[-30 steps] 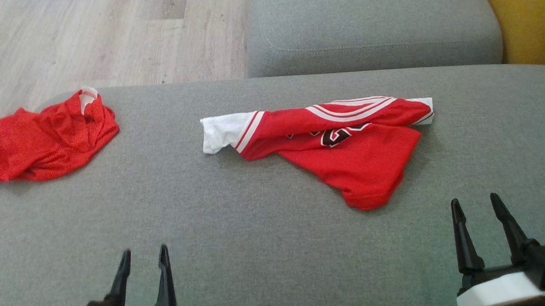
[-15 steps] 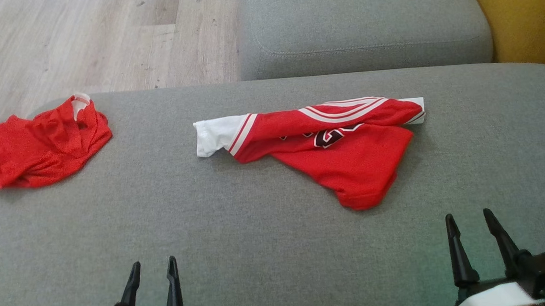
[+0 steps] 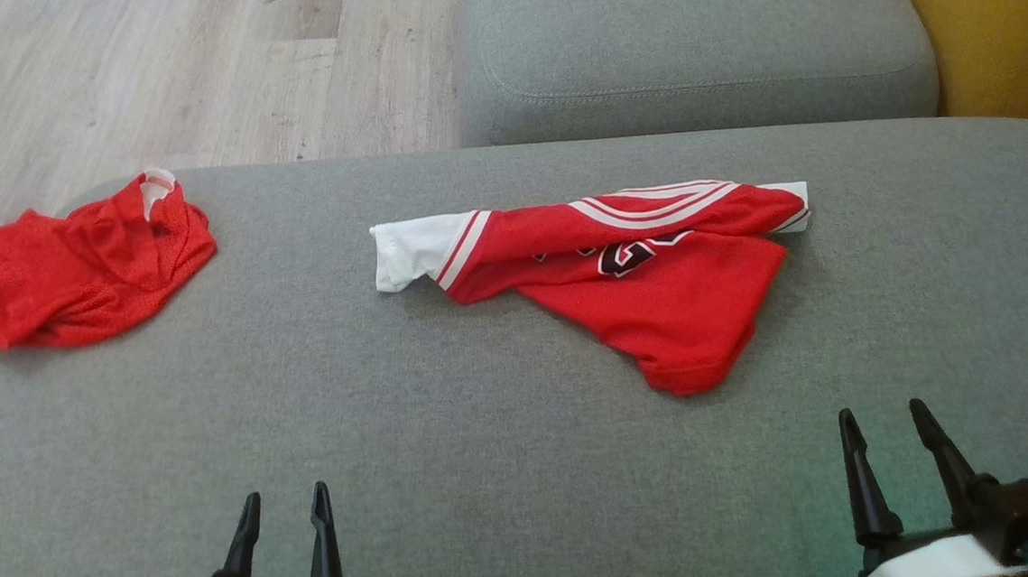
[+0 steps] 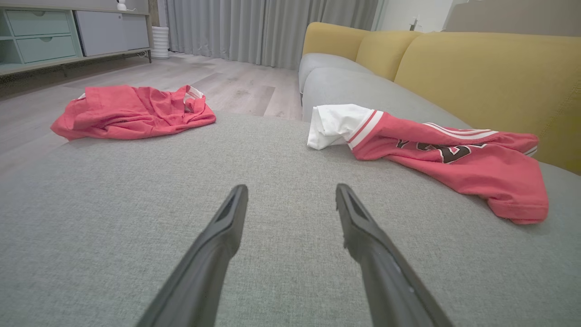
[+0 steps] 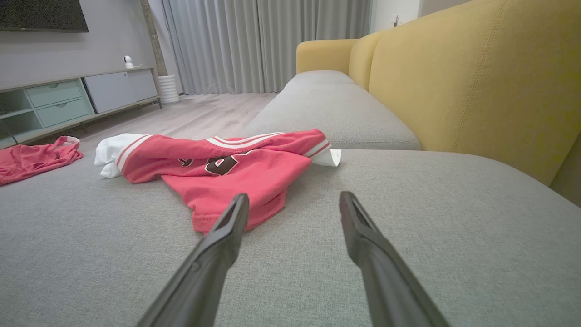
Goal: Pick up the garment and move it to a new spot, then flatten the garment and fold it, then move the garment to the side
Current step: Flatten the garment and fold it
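Left pincer (image 3: 285, 492) lower, clear of garment (image 3: 659, 296)

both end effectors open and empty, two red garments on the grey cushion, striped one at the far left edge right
No: the head view shows the striped jersey central on the grey cushion; the plain red garment lies at the left edge.

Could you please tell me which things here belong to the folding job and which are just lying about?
Job: red-and-white jersey, probably, mid-cushion; left gripper and right gripper, jaws open, empty; grey cushion as work surface.
Lying about: crumpled red shirt at the cushion's left edge; yellow backrest; cabinet.
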